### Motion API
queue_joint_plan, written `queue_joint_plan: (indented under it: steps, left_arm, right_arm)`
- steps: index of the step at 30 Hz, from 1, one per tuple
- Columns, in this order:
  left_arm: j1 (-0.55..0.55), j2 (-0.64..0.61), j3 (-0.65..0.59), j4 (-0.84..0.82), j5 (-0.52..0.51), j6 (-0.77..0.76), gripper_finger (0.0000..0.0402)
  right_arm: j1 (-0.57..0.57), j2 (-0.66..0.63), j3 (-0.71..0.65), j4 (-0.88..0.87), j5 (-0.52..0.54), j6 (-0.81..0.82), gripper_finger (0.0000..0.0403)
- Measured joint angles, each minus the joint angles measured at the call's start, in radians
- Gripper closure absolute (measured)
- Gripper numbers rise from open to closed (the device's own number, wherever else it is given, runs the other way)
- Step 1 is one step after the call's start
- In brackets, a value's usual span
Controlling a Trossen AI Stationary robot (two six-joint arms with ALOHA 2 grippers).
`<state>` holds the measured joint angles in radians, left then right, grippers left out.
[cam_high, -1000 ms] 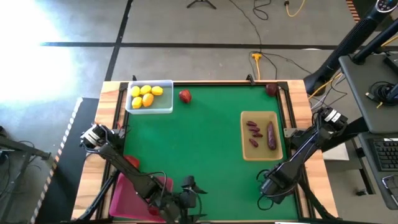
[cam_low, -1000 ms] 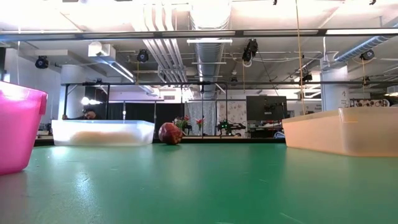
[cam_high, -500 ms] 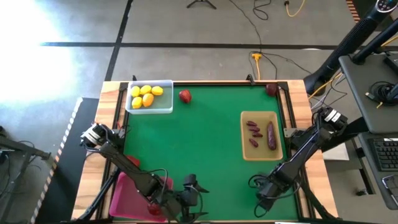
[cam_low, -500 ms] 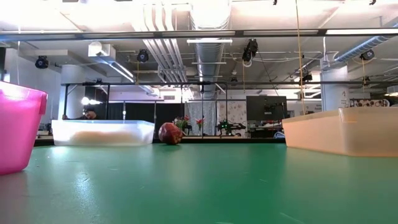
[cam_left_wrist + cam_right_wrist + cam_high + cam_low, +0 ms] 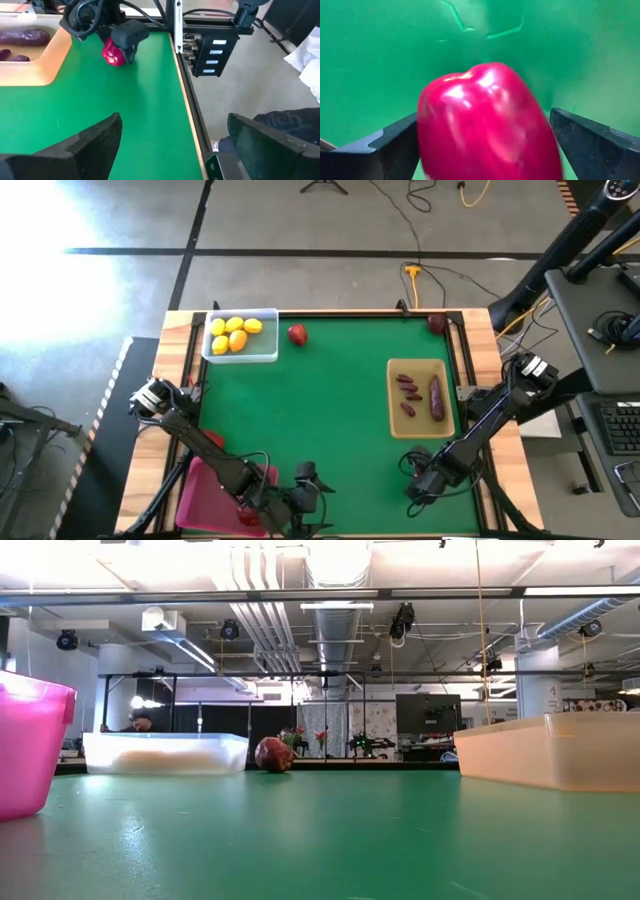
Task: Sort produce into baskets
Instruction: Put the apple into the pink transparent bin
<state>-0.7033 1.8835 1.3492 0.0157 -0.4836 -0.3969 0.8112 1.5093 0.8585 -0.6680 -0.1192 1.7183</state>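
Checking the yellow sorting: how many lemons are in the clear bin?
5 lemons, all clustered inside the clear bin at the table's far left corner; more could hide beneath, though none shows.

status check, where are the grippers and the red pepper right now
Right gripper open, fingers either side of red pepper on the mat, near edge. Left gripper open, empty, beside pink bin. Nothing in the way.
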Motion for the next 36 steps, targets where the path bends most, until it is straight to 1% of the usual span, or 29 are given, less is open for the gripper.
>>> queue_joint_plan:
  steps: [4, 7, 12, 15, 17, 20, 25, 28, 31, 33, 36]
  left_arm:
    - [0.0, 0.0, -0.006, -0.001, 0.008, -0.001, 0.0059]
    - [0.005, -0.003, -0.006, -0.011, 0.036, -0.004, 0.0059]
    - [0.006, -0.011, -0.007, -0.023, 0.039, 0.002, 0.0059]
    - [0.006, -0.011, -0.026, -0.001, 0.038, 0.003, 0.0059]
    - [0.009, -0.011, -0.043, 0.022, 0.026, -0.005, 0.0059]
    - [0.024, -0.013, -0.058, 0.057, 0.027, -0.003, 0.0059]
    - [0.062, -0.013, -0.058, 0.058, 0.081, 0.024, 0.0059]
    - [0.078, -0.014, -0.062, 0.056, 0.11, 0.03, 0.0059]
    - [0.088, -0.022, -0.092, 0.054, 0.157, 0.027, 0.0059]
    - [0.091, -0.039, -0.133, 0.058, 0.197, -0.007, 0.0059]
    - [0.091, -0.066, -0.2, 0.091, 0.211, -0.086, 0.0059]
  right_arm:
    - [0.0, 0.0, -0.007, 0.004, 0.0, 0.018, 0.0009]
    - [0.0, 0.0, -0.003, 0.007, -0.005, 0.015, 0.0028]
    - [-0.002, 0.0, 0.027, 0.005, -0.012, -0.023, 0.0076]
    - [-0.029, 0.0, 0.08, 0.009, -0.011, -0.078, 0.0081]
    - [-0.057, 0.0, 0.124, 0.007, -0.002, -0.143, 0.0081]
    - [-0.105, 0.002, 0.196, 0.005, 0.053, -0.272, 0.0077]
    - [-0.215, 0.041, 0.294, -0.007, 0.182, -0.526, 0.0069]
    - [-0.279, 0.1, 0.345, -0.002, 0.243, -0.7, 0.0072]
    - [-0.334, 0.188, 0.38, 0.001, 0.255, -0.814, 0.0071]
    - [-0.363, 0.25, 0.399, 0.001, 0.257, -0.876, 0.0066]
    - [-0.397, 0.337, 0.433, 0.003, 0.262, -0.961, 0.0062]
